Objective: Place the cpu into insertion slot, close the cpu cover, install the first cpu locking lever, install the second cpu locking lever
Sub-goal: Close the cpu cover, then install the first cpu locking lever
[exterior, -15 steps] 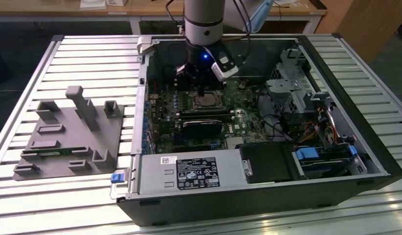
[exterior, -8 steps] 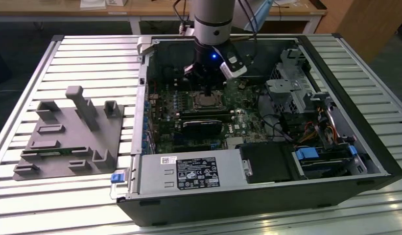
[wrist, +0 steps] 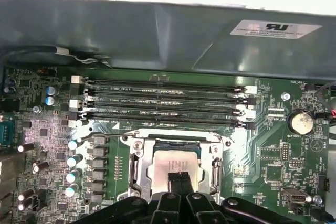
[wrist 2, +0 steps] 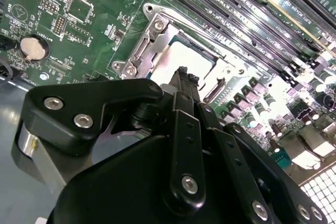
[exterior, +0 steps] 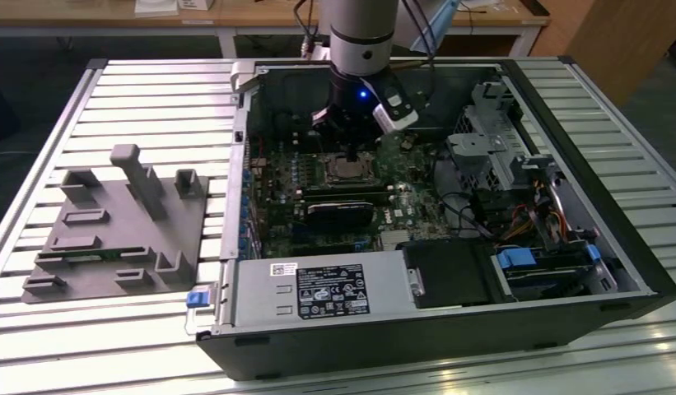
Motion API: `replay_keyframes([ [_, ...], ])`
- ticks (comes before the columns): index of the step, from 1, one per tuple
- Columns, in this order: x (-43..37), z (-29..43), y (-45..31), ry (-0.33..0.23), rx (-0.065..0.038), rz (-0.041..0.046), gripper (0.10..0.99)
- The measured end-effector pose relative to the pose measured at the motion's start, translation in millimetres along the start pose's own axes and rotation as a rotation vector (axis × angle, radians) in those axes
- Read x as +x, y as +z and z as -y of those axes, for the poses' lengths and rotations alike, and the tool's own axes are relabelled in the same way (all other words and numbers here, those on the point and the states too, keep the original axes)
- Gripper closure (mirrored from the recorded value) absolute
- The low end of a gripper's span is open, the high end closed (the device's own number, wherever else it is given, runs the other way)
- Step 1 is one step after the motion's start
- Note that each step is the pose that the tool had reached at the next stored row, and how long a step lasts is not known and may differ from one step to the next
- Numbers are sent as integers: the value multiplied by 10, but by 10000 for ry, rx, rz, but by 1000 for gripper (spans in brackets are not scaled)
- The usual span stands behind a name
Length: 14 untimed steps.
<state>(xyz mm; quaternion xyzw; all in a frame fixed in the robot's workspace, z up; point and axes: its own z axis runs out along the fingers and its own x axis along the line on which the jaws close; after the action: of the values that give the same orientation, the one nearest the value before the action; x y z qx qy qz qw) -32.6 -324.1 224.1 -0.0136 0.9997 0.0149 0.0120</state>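
Fingers-together hand [wrist: 178, 178] parked tip-down at cpu [wrist: 164, 162], seated in slot [wrist: 173, 144] under lowered cover [wrist: 214, 165]. Not gripping anything, probably pressing to keep everything flat.

Motherboard [wrist: 273, 156] green; cpu cover [wrist: 137, 170] silver; tool [wrist: 179, 178] black (cpu [wrist: 167, 162] dull grey).

Grey moulded fixture [exterior: 118, 230] beside open computer case [exterior: 426, 339]

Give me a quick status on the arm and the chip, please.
Fingers shut, tips down over the chip. Chip lying flat in its socket. Nothing in the way.
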Motion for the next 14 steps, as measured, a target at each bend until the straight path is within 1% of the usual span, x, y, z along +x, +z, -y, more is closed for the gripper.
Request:
replay_keyframes([
  [2, -1, 0, -20, 75, 0, 12, 980],
  [9, -3, -4, -126, 249, 5, 73, 980],
  [14, -3, -4, -131, 302, 7, 80, 980],
])
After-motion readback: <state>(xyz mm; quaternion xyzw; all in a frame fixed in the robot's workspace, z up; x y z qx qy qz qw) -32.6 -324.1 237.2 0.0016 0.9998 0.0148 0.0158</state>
